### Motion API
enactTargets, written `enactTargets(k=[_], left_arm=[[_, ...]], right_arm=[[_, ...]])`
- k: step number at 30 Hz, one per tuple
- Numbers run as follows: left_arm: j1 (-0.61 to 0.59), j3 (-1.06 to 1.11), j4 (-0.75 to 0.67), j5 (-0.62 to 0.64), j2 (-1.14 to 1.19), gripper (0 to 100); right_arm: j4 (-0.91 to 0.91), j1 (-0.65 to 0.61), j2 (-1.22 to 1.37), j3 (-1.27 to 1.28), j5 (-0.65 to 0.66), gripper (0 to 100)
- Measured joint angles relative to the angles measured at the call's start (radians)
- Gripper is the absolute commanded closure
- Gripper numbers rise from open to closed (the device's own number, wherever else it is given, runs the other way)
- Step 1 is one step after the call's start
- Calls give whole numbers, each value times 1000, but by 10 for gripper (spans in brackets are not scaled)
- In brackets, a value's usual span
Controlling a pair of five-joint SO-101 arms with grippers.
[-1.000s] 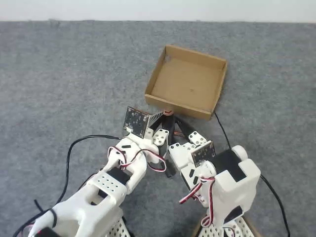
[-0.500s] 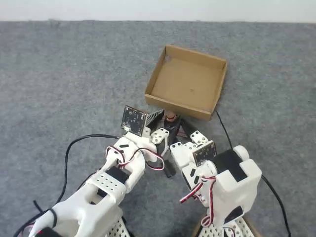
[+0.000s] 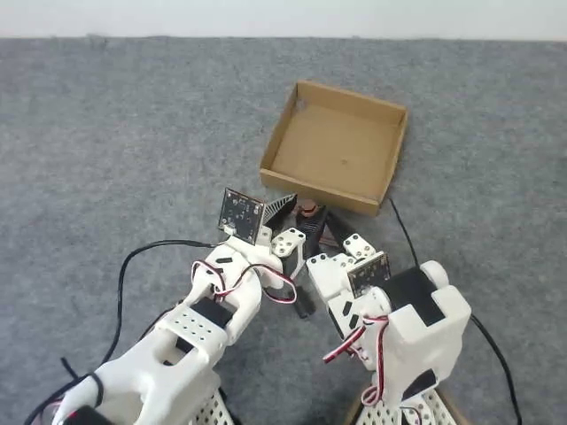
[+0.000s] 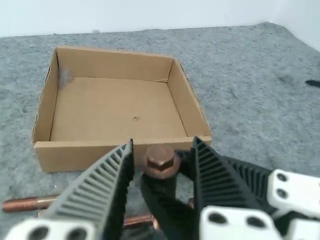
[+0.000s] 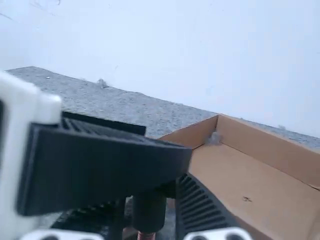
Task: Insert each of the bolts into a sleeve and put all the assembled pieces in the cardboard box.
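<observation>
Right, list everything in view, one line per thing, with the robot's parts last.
brown cardboard box: one, open and empty, on the carpet just beyond the grippers
copper hex-headed bolt: one, head up, standing in the sleeve
black cylindrical sleeves: at least two, one upright under the bolt head, another lying on the carpet between the arms
loose copper bolts: at least three, lying on the carpet in front of the box
grey carpet: one, covering the table
black cables: two, one beside each arm
left gripper: black fingers, open either side of the bolt head
right gripper: black fingers, closed on the sleeve

I count one cardboard box [image 3: 332, 190], two robot arms [image 3: 209, 323], one black sleeve [image 5: 149, 210] carrying one bolt [image 4: 161, 161], at least one loose sleeve, and at least three loose bolts [image 4: 30, 203] on the grey felt.
</observation>
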Motion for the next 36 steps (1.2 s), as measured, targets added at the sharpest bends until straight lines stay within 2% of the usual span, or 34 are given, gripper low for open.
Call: enactTargets(k=[12, 17, 20, 29, 36], left_arm=[[-23, -26, -2, 0, 2, 825], [-72, -61, 8, 0, 2, 923], [-98, -106, 74, 0, 2, 994], [-195, -269, 385, 0, 2, 985], [-299, -345, 537, 2, 2, 985]], right_arm=[[40, 2, 0, -3, 0, 992], [40, 3, 0, -3, 0, 992], [40, 3, 0, -3, 0, 992], [87, 3, 0, -11, 0, 992], [103, 23, 0, -25, 0, 992]])
